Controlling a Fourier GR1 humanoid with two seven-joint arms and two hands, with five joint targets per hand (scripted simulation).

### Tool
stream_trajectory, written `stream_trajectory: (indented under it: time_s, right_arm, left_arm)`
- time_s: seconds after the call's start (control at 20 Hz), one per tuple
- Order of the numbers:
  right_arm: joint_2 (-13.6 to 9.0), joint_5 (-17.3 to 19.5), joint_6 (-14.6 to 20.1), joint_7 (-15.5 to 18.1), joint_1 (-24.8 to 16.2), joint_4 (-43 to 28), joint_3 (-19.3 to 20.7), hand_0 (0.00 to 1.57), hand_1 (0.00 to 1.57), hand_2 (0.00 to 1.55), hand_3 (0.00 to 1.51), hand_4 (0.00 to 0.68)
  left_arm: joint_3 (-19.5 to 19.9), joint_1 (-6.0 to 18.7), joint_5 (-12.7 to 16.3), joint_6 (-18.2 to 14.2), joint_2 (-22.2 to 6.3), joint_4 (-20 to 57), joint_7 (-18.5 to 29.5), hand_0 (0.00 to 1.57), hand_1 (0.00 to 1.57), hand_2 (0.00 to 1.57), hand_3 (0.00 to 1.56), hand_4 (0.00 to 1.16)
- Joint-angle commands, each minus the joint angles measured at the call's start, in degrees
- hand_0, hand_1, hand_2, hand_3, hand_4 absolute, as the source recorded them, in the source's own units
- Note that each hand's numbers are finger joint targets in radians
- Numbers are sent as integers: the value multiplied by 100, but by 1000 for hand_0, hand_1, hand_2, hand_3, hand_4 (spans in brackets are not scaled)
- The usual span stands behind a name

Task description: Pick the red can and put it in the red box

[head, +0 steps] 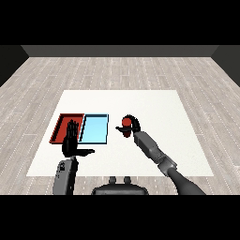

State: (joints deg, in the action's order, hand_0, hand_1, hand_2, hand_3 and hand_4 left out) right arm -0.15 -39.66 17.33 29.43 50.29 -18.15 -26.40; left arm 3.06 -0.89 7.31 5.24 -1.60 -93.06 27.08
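Head view: right hand (132,124) is curling round the red can (125,125) right of the blue tray (94,129), left hand (71,140) is hanging slack over the red tray (59,126); grasp step, next probably lifting and carrying left across.

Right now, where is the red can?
In the head view the red can is right of centre, in the right hand, whose fingers curl round it. It is just right of the blue tray, not in the red tray.
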Motion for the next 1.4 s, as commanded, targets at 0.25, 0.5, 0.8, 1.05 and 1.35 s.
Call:
stream_trajectory:
  time_s: [0.25, 0.5, 0.8, 1.05, 1.35]
  right_arm:
    - [-132, 318, 154, 141, 1, -469, 303, 1544, 1544, 1468, 1381, 586]
    - [-435, 437, 421, -57, -74, -1358, 416, 1539, 1539, 1458, 1380, 583]
    - [-625, 722, 788, -137, -652, -2896, 352, 1538, 1538, 1469, 1398, 623]
    - [-1322, 773, 578, -144, -1329, -4276, 314, 1465, 1465, 1420, 1391, 633]
    - [-989, 1489, 1476, -875, -1963, -5752, -21, 1440, 1440, 1405, 1382, 628]
  left_arm:
    - [-64, 119, -9, -7, 31, 50, -91, 0, 0, 0, 0, 0]
    - [-82, -261, -4, 104, -7, -208, 27, 0, 0, 0, 0, 0]
    - [-396, -51, -261, 8, 33, -423, -255, 0, 0, 0, 0, 0]
    - [-1242, 176, -516, -370, 155, -799, -1313, 0, 0, 0, 0, 0]
    - [-1517, 515, -641, -678, 158, -577, -1551, 0, 0, 0, 0, 0]
